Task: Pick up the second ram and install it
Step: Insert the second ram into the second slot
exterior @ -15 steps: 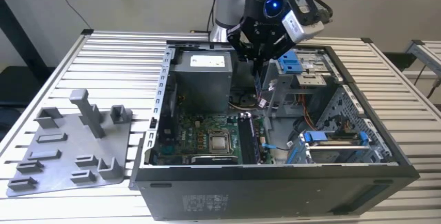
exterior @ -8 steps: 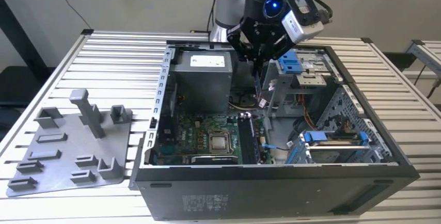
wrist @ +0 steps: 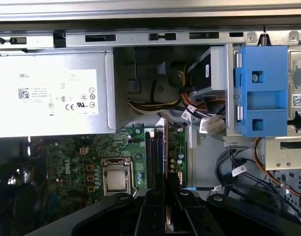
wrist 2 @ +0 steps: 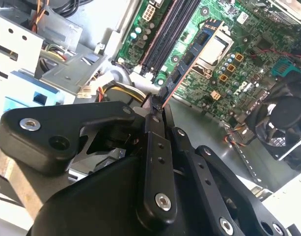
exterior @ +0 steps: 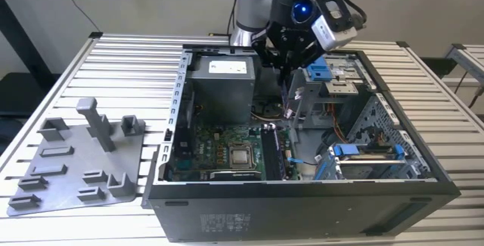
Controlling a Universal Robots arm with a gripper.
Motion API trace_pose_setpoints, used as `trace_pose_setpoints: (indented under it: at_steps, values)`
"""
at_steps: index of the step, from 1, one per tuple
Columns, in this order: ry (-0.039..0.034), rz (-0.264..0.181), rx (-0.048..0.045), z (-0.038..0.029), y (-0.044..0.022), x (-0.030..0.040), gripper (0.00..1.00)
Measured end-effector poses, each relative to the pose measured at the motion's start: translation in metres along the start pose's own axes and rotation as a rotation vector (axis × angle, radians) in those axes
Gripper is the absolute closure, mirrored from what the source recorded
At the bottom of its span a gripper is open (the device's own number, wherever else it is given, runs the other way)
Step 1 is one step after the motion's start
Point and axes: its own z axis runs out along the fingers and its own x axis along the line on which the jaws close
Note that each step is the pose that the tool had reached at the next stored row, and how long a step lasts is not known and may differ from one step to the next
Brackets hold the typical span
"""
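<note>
Exterior view: tool (exterior: 284, 71) hangs from the arm (exterior: 253, 8) over the open computer case (exterior: 302, 215), which lies on the slatted table (exterior: 128, 59). Tool is narrow, pinched on the second ram (exterior: 285, 96). Ram is held upright with its long side vertical, at 6 o'clock from the tool, down inside the case. Its lower end is over the 12 o'clock end of the memory slots (exterior: 274, 144); cannot tell if it touches them. Power supply (exterior: 223, 84) is at 9 o'clock of the ram, near. Blue drive bracket (exterior: 321, 71) is at 3 o'clock of the tool, just beside it. CPU socket (exterior: 242, 156) is at 7 o'clock of the ram, on the green motherboard (exterior: 215, 144). Grey fixture plate (exterior: 76, 166) with posts (exterior: 97, 124) sits on the table at 9 o'clock of the case, well apart from the tool.

Second wrist view: fingers (wrist 2: 157, 147) are closed on the ram. Ram sticks out past the fingertips toward the motherboard, with dark chips on its face and a reddish edge. Black slots lie beyond it, roughly parallel.

First wrist view: ram is seen edge-on between the fingertips, running alongside the slots, CPU socket beside them.
</note>
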Motion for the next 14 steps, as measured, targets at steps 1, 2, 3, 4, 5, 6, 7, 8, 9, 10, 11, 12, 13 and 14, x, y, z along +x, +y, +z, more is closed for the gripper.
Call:
trace_pose_setpoints:
  at_steps: [1,2,3,4,5,6,7,8,9,10,11,12,13,14]
  values:
    - [0.0000,0.000,-0.0001,0.0007,0.0000,-0.0005,0.86]
    - [-0.0001,0.000,-0.0002,0.0013,0.0000,-0.0010,0.86]
    - [-0.0001,0.000,-0.0001,0.0019,-0.0002,-0.0013,0.86]
    - [0.0000,0.000,-0.0001,0.0024,-0.0003,-0.0014,0.86]
    - [0.0000,0.000,-0.0001,0.0031,-0.0005,-0.0016,0.86]
    - [0.0000,0.000,-0.0002,0.0038,-0.0006,-0.0018,0.86]
    - [0.0000,0.000,-0.0001,0.0044,-0.0008,-0.0020,0.86]
    - [0.0000,0.000,0.0000,0.0050,-0.0010,-0.0022,0.86]
    - [0.0000,0.000,0.0000,0.0057,-0.0013,-0.0025,0.86]
    - [0.0000,0.000,0.0000,0.0062,-0.0016,-0.0027,0.86]
    - [0.0002,0.000,0.0002,0.0067,-0.0021,-0.0030,0.86]
    - [0.0006,0.000,0.0001,0.0074,-0.0027,-0.0034,0.86]
    - [0.0014,0.000,0.0001,0.0080,-0.0033,-0.0037,0.86]
    - [0.0029,0.000,0.0000,0.0086,-0.0039,-0.0041,0.86]
